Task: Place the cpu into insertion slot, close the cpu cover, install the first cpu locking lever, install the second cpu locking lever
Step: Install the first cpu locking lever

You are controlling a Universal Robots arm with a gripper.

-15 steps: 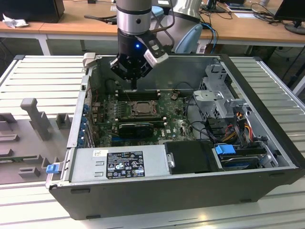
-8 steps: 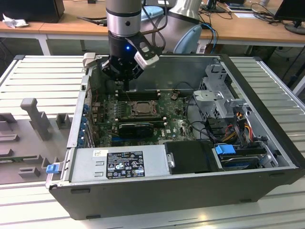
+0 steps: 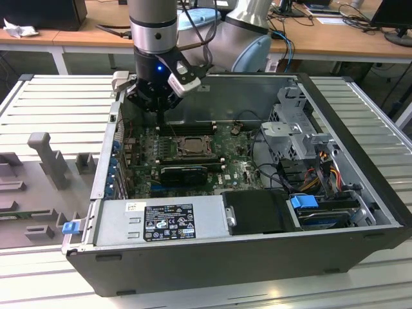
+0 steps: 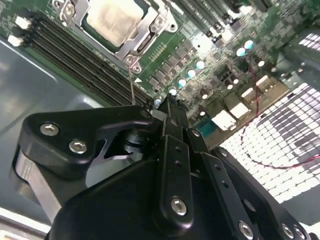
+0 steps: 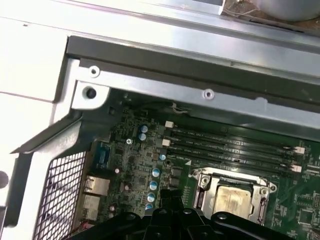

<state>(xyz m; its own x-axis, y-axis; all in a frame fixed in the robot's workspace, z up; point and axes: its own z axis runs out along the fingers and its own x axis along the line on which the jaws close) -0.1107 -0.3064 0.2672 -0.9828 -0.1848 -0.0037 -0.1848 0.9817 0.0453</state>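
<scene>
The pincer [image 4: 171, 109], jaws drawn narrow and empty, hovers beside a corner of the slot [image 3: 179, 143], where a thin lever [image 4: 131, 85] stands raised; I judge it is placed to work that lever. The cpu [image 4: 111, 19] lies seated in the slot, with the cover [image 4: 143, 40] lowered over its edges to hold it.

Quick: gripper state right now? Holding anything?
Gripper: closed, nothing visible in it; the cpu sits on the motherboard.
</scene>
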